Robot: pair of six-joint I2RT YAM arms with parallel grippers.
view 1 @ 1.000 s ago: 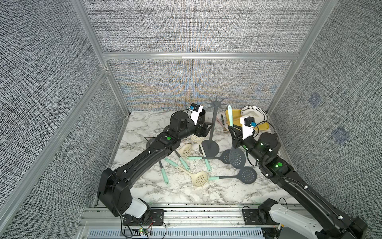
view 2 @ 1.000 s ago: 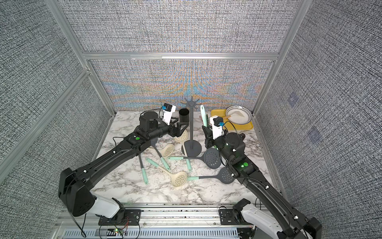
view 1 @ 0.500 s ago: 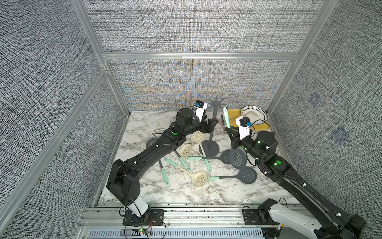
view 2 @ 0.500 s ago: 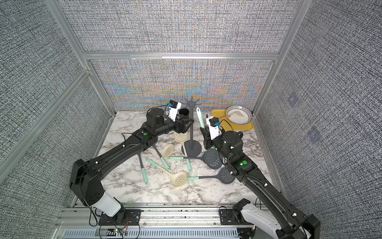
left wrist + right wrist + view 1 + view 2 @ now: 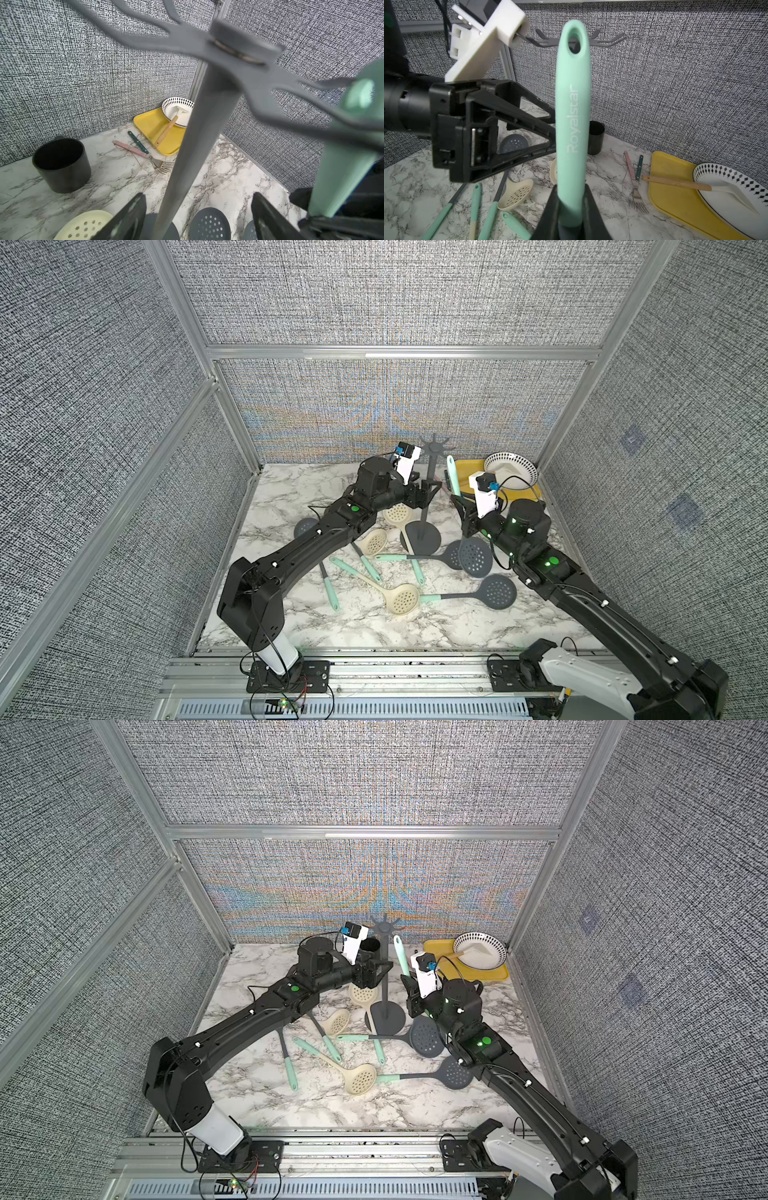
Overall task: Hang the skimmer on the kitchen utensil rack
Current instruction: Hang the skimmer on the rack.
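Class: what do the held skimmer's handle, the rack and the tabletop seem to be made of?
Handle: likely silicone or plastic; matte mint, moulded hole. Rack: painted metal or plastic; even matte grey, thin stiff pole. Tabletop: marble-look, white with grey veins; stone or laminate, unclear.

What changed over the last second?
The left claw swung from near the black cup to the tall dark grey utensil rack, open around its pole. The right claw, shut on the mint-handled grey skimmer, edged toward the rack. Rack and loose skimmers stayed put.
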